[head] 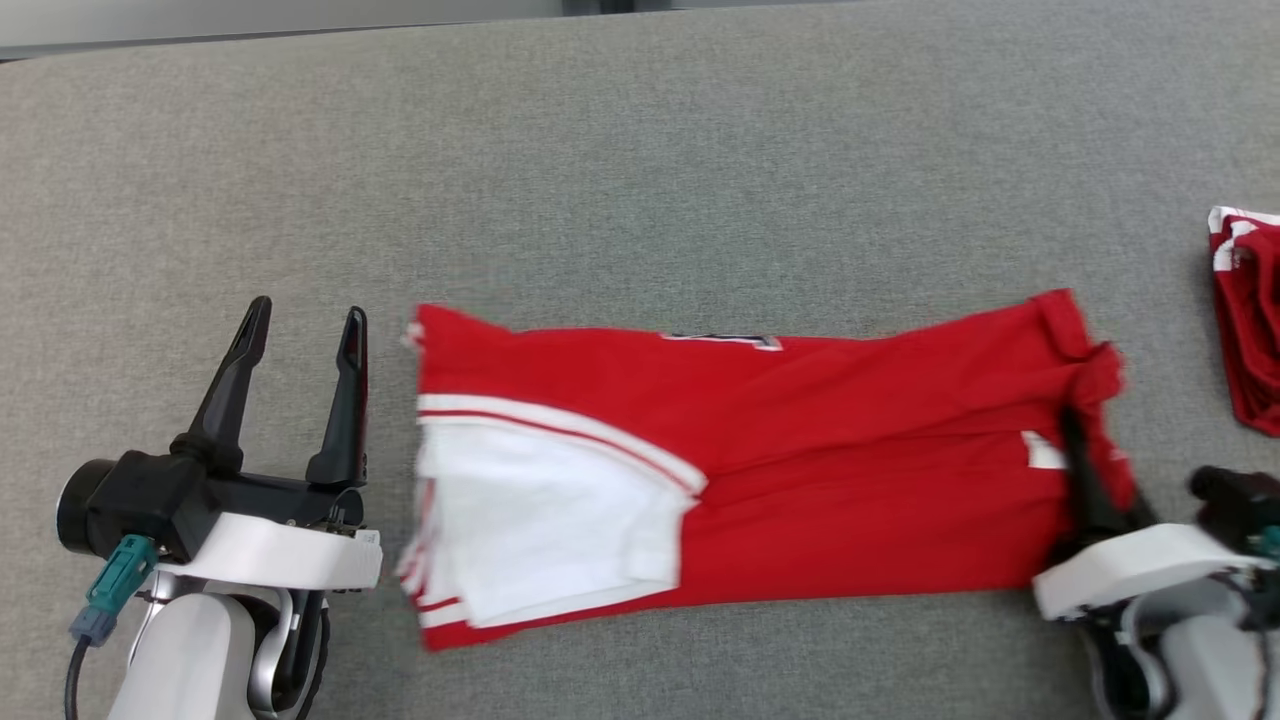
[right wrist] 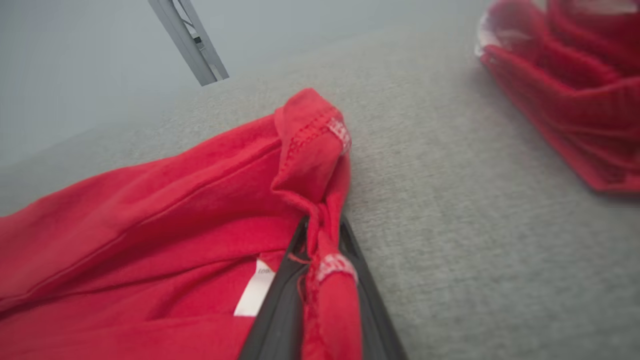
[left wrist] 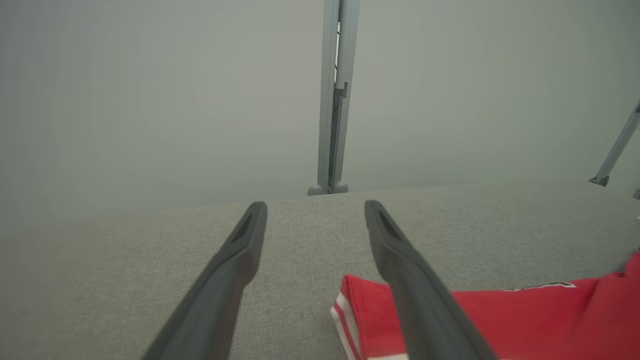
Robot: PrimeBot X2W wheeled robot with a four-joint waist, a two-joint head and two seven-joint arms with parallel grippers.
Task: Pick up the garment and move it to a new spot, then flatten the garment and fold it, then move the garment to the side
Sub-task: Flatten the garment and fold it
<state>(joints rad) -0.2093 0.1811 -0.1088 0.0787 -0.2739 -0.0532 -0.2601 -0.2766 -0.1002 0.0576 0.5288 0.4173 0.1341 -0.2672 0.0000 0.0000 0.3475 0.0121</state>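
The garment (head: 800, 470) is red with a white, red-striped panel at its left end. It lies folded into a long band across the grey padded table (head: 640, 150). My right gripper (head: 1085, 440) is at the band's right end, shut on a bunched, stitched hem. In the right wrist view that hem of the garment (right wrist: 175, 210) is pinched between the dark fingers of the right gripper (right wrist: 322, 225) and lifts slightly off the table. My left gripper (head: 308, 310) stands open just left of the garment's left edge, touching nothing. The left wrist view has the left gripper (left wrist: 315, 205) with the garment (left wrist: 525, 320) beside its right finger.
A second red and white piece of clothing (head: 1250, 320) lies bunched at the table's right edge, close to the right arm, and appears again (right wrist: 575, 100) in the right wrist view. A grey metal post (left wrist: 334, 100) stands beyond the table's far edge, and a slanted strut (right wrist: 190, 40) is also there.
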